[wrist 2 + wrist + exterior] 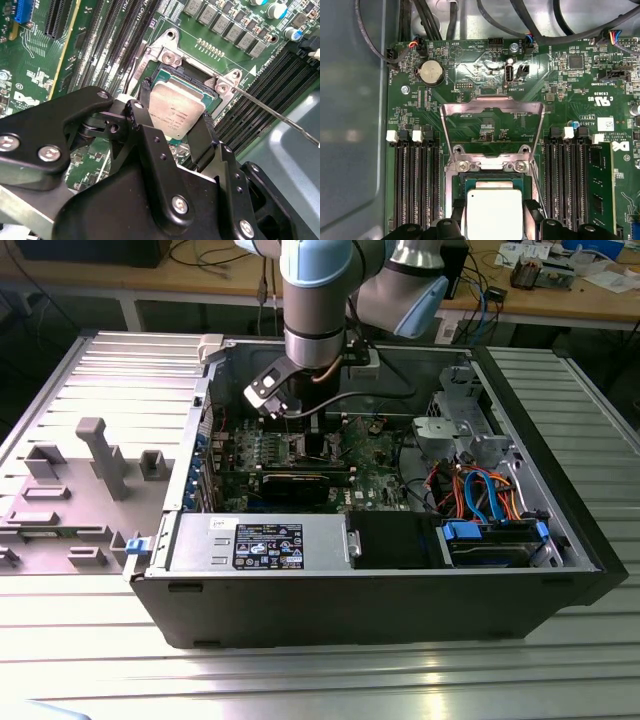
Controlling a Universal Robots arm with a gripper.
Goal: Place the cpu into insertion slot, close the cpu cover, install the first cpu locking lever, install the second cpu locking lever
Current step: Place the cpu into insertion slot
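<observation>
And here we are inside the open computer case (pixel 350 610) on the slatted metal counter (pixel 300 685), with the arm (pixel 315 300) reaching straight down over the green motherboard (pixel 560 85). The cpu (pixel 176 100), dull silver top up, sits right in the insertion slot (pixel 492 167), squared up inside its silver rim; whether it is fully seated I cannot tell. The pincer (pixel 174 109) is narrow, holding the cpu: in the second wrist view its black fingers (pixel 145 90) press against two opposite edges of the chip, one on each side of the slot. The cpu cover (pixel 492 107) is wide open, flipped back on its hinge at the slot's far edge and standing tilted up over the board just beyond the slot, the green board showing through its big square window. A thin locking lever (pixel 270 109) runs out from one corner of the slot, loose and unhooked, across the neighbouring bank of slots. Long black memory slots (pixel 417 185) flank the insertion slot on both sides. Past the open cover, farther from the slot, a round coin battery (pixel 431 73) sits on the board.
</observation>
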